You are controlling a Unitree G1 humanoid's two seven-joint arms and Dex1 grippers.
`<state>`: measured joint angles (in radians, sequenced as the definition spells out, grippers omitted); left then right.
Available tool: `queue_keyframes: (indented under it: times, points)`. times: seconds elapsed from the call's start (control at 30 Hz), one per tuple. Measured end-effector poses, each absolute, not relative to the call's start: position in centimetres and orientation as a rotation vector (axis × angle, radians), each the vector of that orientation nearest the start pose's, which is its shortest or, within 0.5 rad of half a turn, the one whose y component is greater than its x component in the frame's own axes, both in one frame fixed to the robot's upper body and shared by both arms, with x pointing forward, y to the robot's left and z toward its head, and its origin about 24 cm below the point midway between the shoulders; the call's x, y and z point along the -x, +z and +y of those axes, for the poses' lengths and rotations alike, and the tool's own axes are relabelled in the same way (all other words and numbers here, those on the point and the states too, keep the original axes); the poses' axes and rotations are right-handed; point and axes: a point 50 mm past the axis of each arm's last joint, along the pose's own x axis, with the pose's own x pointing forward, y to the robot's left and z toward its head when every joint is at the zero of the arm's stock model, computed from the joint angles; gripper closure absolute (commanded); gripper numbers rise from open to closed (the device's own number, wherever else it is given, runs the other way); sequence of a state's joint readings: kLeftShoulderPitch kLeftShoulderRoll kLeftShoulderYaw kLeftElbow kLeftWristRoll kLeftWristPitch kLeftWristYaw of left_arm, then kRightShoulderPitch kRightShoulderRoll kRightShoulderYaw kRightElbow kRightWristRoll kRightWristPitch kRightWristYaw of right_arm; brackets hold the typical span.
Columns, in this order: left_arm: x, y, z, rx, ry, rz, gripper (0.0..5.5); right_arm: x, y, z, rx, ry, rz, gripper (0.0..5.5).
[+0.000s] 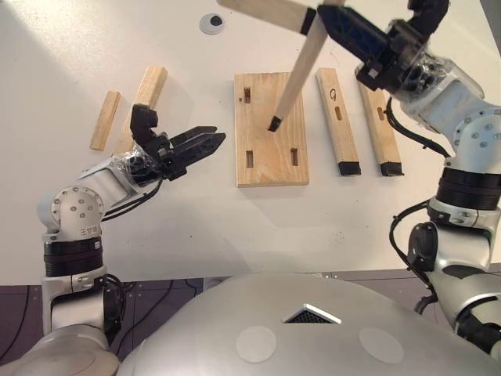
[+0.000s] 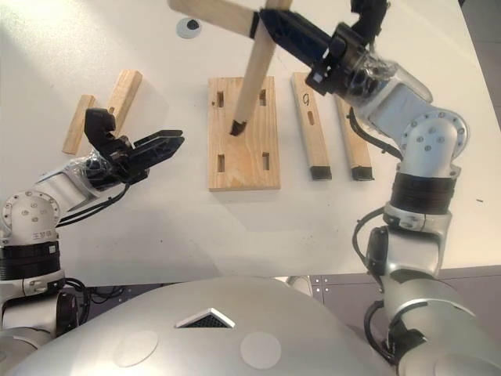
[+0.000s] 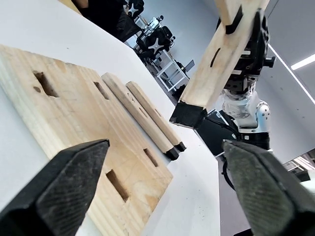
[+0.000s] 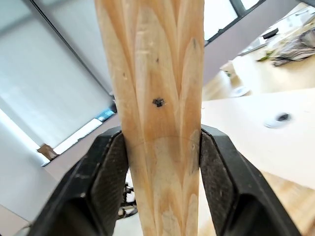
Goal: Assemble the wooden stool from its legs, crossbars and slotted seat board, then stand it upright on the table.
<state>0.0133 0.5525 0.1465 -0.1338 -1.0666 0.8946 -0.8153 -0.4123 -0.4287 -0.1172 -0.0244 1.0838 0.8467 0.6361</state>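
Note:
The slotted seat board (image 1: 266,160) lies flat mid-table. My right gripper (image 1: 325,19) is shut on a wooden leg (image 1: 296,74) that slants down, its black tip (image 1: 275,123) well above the middle of the board. A second wooden piece (image 1: 262,11) crosses the leg's upper end; how they join is unclear. In the right wrist view the pads (image 4: 110,177) clamp the leg (image 4: 157,98). Two more legs (image 1: 338,121) (image 1: 381,125) lie right of the board. Two crossbars (image 1: 105,120) (image 1: 149,86) lie far left. My left gripper (image 1: 210,142) is open, left of the board.
A small grey disc (image 1: 210,23) is set into the table at the back. The table's near edge (image 1: 235,274) runs along the front. Bare tabletop lies between the board and that edge.

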Motion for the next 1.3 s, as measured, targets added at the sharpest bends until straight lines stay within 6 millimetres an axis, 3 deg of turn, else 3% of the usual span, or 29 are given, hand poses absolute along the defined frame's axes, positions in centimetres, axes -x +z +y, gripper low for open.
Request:
queue_keyframes:
  times: [0.3, 0.53, 0.73, 1.03, 1.2, 1.3]
  points:
    - [-21.6, 6.8, 19.9, 0.667, -0.962, 0.452, 1.29, -28.2, 10.8, -16.9, -0.537, 1.016, 0.252, 3.45]
    - [-21.8, 6.6, 19.9, 0.661, -0.957, 0.453, 1.29, -28.0, 10.5, -17.2, -0.497, 1.033, 0.238, 3.47]
    - [-21.8, 6.3, 19.7, 0.645, -0.959, 0.455, 1.29, -27.2, 9.2, -17.0, -0.358, 1.141, 0.129, 3.47]
    - [-21.7, 6.1, 19.6, 0.584, -0.966, 0.462, 1.29, -25.6, 10.0, -21.0, -0.135, 1.276, 0.194, 3.47]
    - [-21.9, 6.0, 19.8, 0.540, -0.943, 0.455, 1.29, -25.7, 10.7, -22.1, -0.038, 1.336, 0.256, 3.47]
    - [-21.8, 5.7, 19.7, 0.520, -0.940, 0.460, 1.29, -26.0, 11.0, -21.7, 0.009, 1.365, 0.250, 3.47]
